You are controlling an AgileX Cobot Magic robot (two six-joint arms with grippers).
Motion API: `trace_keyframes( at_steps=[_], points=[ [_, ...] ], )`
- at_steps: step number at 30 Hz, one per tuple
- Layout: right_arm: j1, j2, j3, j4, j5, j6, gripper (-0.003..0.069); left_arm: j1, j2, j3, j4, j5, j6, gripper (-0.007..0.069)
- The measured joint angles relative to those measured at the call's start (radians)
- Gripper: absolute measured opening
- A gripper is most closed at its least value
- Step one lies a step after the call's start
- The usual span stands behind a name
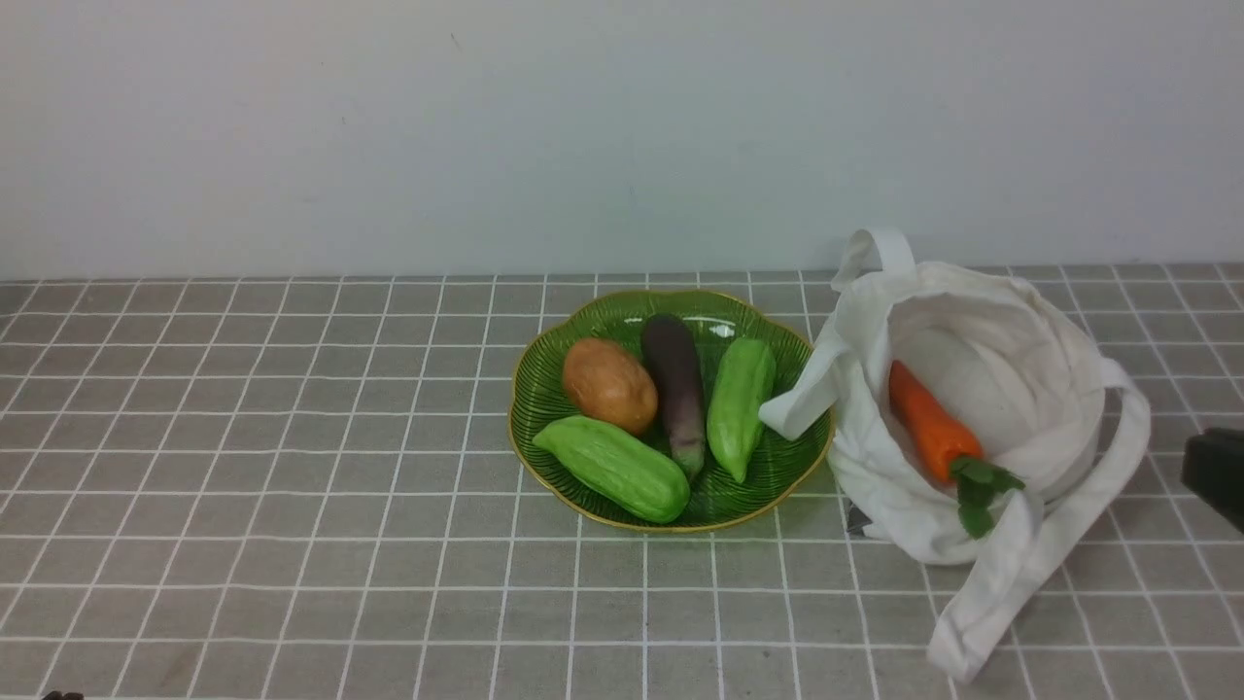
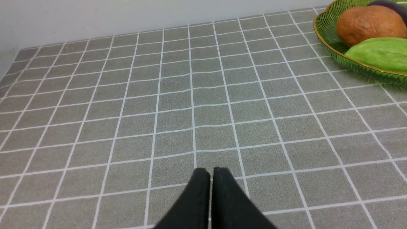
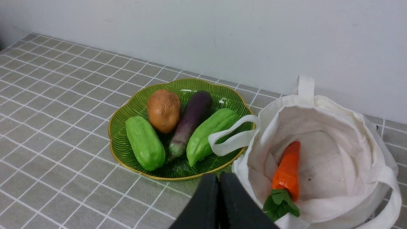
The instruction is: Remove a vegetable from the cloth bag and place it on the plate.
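While shut, the right jaws (image 3: 219, 176) hover.

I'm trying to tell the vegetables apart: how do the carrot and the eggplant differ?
The carrot is orange with leaves; the eggplant is dark purple and shows no leaves. The carrot lies in the white cloth bag, while the eggplant lies on the green plate. Both are long and slender, and neither is held by a gripper.

Plate (image 1: 789, 469): potato (image 1: 609, 386) at ten o'clock, eggplant (image 1: 673, 379) near twelve. Cloth bag (image 1: 1054, 340) at three o'clock from plate, carrot (image 1: 930, 420) inside.
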Motion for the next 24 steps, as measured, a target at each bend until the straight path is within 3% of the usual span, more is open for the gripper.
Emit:
trace_keyframes(
  at_steps=[24],
  points=[
    [-0.001, -0.032, 0.025, -0.019, -0.025, 0.011, -0.0015, 0.0, 0.0, 0.0, 0.0, 0.0, 0.0, -0.0005]
  ],
)
